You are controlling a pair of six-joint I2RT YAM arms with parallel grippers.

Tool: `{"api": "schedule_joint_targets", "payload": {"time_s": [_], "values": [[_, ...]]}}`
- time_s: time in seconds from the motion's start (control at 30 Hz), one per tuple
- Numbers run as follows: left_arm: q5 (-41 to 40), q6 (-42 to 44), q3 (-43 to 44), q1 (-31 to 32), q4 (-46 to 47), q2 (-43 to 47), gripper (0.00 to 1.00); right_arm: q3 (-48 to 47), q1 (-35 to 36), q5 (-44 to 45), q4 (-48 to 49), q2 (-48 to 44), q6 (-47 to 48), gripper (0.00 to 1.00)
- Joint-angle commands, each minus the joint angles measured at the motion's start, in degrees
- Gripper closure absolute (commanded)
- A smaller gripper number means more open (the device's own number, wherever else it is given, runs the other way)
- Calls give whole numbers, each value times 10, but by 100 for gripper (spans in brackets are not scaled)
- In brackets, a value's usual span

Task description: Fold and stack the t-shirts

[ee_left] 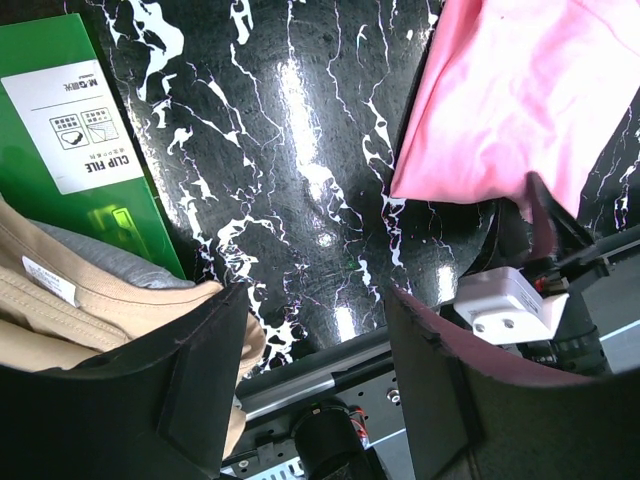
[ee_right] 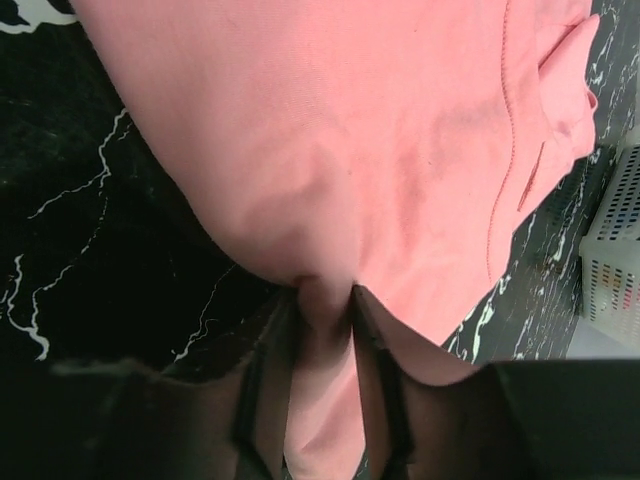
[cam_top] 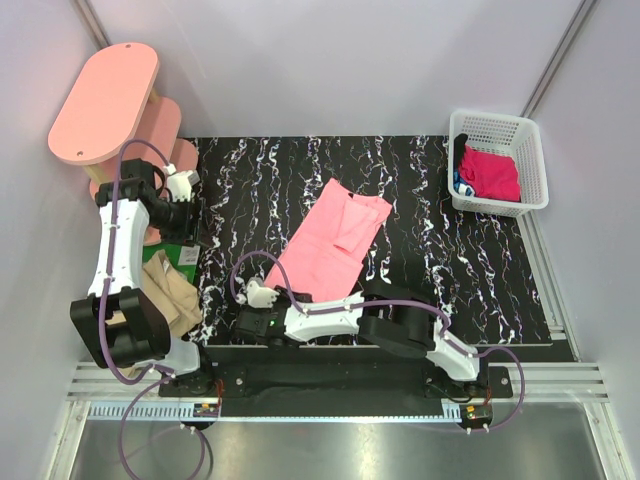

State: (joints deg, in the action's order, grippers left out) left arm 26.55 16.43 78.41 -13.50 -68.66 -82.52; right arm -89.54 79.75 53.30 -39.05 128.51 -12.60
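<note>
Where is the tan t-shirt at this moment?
In the top view the tan t-shirt lies bunched at the near-left edge of the table, just in front of a green clip-file pack and left of the pink t-shirt.

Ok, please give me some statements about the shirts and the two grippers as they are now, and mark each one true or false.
1. The right gripper pinches the salmon-pink t-shirt between its fingers. True.
2. The left gripper holds the tan t-shirt. False: its jaws stand open and empty; the tan t-shirt lies near it.
3. The magenta-red t-shirt lies in the white basket. True.
4. The salmon-pink t-shirt lies on top of the tan t-shirt. False: they lie apart, the salmon-pink one in the middle of the black marbled table.
5. The green clip file lies beside the white basket. False: it lies at the table's left side, by the tan t-shirt.
</note>
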Motion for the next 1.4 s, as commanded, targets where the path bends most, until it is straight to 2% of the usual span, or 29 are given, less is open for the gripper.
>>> {"api": "schedule_joint_targets", "payload": {"time_s": [0.0, 0.23, 0.67, 0.8, 0.97, 1.1, 1.23, 1.37], "values": [[19, -8, 27, -2, 0, 18, 38, 9, -7, -120, 11, 41, -29, 75], [19, -4, 29, -2, -2, 26, 39, -35, -7, -165, -21, 28, -22, 100], [19, -2, 39, -2, -8, 35, 38, -198, 41, -265, -148, -41, -12, 100], [18, 1, 39, -1, -9, 39, 38, -244, 55, -313, -164, -58, -20, 100], [18, 2, 43, -1, -12, 41, 38, -261, 49, -332, -169, -106, -29, 100], [21, 0, 47, -1, -14, 42, 38, -229, 2, -374, -162, -146, -45, 100], [25, 1, 46, -1, -16, 41, 38, -158, -63, -424, -110, -202, -58, 100], [24, 3, 49, -1, -16, 39, 38, -102, -154, -494, -61, -241, -59, 100]]}}
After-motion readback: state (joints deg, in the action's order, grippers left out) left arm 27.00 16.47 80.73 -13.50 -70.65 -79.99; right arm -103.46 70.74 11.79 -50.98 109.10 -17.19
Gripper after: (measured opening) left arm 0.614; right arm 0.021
